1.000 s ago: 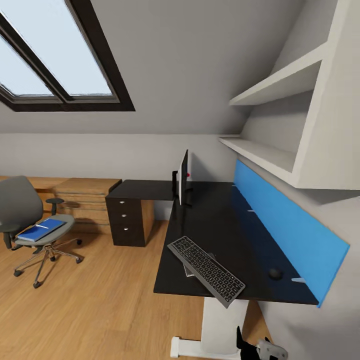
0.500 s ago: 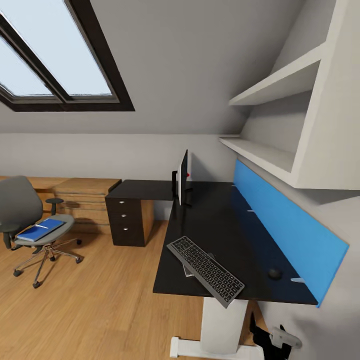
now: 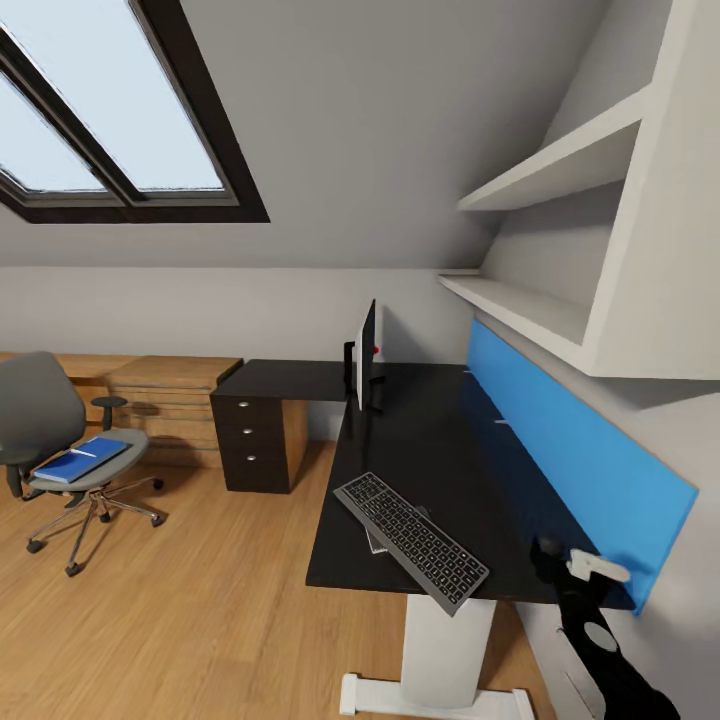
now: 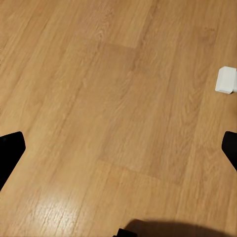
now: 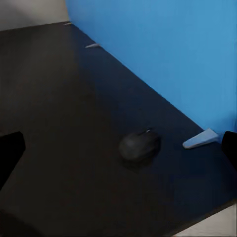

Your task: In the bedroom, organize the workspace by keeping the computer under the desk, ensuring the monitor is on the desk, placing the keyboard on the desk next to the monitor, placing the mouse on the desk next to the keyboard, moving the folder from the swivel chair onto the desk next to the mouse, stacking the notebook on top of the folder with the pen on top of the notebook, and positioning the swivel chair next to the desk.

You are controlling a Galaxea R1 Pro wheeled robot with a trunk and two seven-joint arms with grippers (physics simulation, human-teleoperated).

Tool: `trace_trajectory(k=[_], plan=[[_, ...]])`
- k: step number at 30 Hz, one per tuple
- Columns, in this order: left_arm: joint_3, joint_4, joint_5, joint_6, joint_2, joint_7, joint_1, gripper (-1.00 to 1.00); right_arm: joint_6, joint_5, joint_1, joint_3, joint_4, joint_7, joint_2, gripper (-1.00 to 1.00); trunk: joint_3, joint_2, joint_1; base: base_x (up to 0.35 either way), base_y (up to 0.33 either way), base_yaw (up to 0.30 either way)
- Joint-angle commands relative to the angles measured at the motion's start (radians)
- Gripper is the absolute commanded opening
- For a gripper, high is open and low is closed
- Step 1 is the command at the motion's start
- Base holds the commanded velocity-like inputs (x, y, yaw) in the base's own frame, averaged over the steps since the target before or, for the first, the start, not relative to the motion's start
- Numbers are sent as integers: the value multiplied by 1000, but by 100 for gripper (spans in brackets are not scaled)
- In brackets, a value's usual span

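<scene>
The right arm rises at five o'clock in the head view, its black-and-white right gripper (image 3: 572, 570) over the corner of the large black L-shaped desk (image 3: 440, 455), jaws spread wide. The right wrist view shows the small rounded black mouse (image 5: 139, 145) beside the blue back panel (image 5: 163, 54). The left gripper (image 4: 118, 148) hangs wide open over the wooden plank floor (image 4: 98, 98).

Soft, even daylight enters through the black-framed slanted skylight (image 3: 110, 110); shadows are faint (a dim one under the white wall shelves (image 3: 560, 250)). A pale sheen marks the wood-plank floor (image 4: 54, 207). The matte black desktop (image 5: 74, 123) looks slightly soft.
</scene>
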Motion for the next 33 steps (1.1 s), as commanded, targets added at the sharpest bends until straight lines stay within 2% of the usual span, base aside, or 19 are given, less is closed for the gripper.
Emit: trace_trajectory(k=[1, 2, 3, 6, 7, 11, 15, 22, 27, 33], plan=[[5, 1, 3, -5, 0, -2, -1, 100, 34, -10, -7, 3, -7, 2, -9, 100, -1, -1, 0, 0, 0, 0], [5, 1, 3, -5, 0, -2, -1, 100, 66, -11, -15, 3, -8, 7, -17, 100, -1, -1, 0, 0, 0, 0], [6, 1, 4, -7, 1, -2, -1, 100, 153, -9, -66, 5, 44, 55, -48, 100, -1, -1, 0, 0, 0, 0], [6, 1, 4, -10, 2, -2, -1, 100, 190, 10, -117, 11, 148, 120, -63, 100, -1, -1, 0, 0, 0, 0], [6, 1, 4, -12, 1, -2, -1, 100, 204, 41, -153, 12, 222, 149, -75, 100, -1, -1, 0, 0, 0, 0], [6, 0, 4, -14, 1, -2, -1, 100, 218, 80, -205, 13, 293, 170, -102, 100, -1, -1, 0, 5, 0, 0], [6, -1, 4, -15, 1, -2, -1, 100, 223, 96, -226, 13, 319, 179, -113, 100, -1, -1, 0, 131, 0, 0], [7, -6, 5, -15, 2, -1, -1, 100, 225, 101, -234, 14, 330, 194, -118, 100, -1, -1, 0, 272, 0, 0], [8, -77, 6, -15, 6, 0, 0, 100, 226, 104, -236, 13, 334, 226, -120, 100, -1, -1, 0, 316, 0, 0], [8, -103, 7, -15, 7, -2, 0, 100, 228, 104, -236, 13, 335, 229, -121, 100, -1, -1, 0, 316, 0, 0]])
